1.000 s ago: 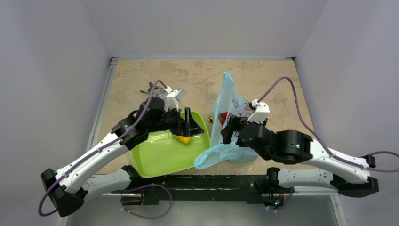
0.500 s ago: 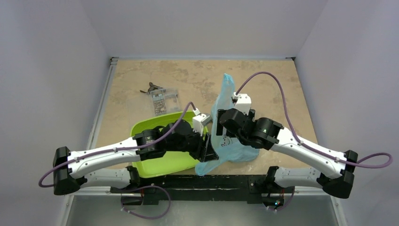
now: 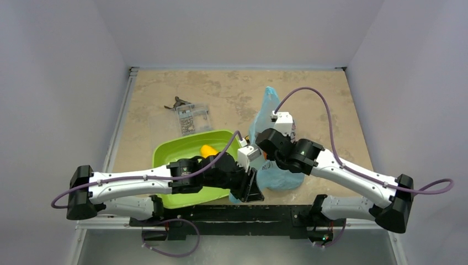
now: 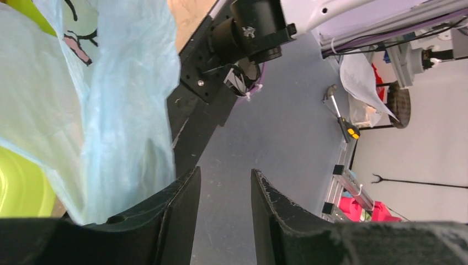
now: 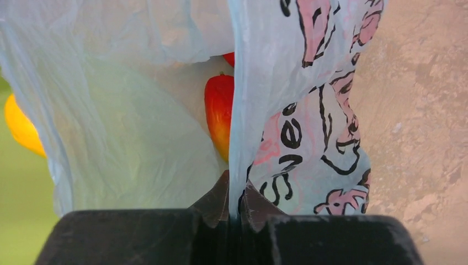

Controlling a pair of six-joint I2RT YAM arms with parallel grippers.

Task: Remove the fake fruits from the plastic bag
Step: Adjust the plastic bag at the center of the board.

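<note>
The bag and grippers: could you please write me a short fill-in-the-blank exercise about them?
1. The right gripper is ____ on the bag.
2. The left gripper is ____, gripping nothing.
3. The fruit showing inside the bag is ____.
4. The yellow fruit lies in the ____ tray.
Missing: shut; open; red; green.

Beige table (image 3: 232, 88) bears green tray (image 3: 171, 154), plastic bag (image 3: 266, 105), clear packet (image 3: 193, 118)

White-and-black arms (image 3: 129, 182), purple cables (image 3: 309, 88)
</note>
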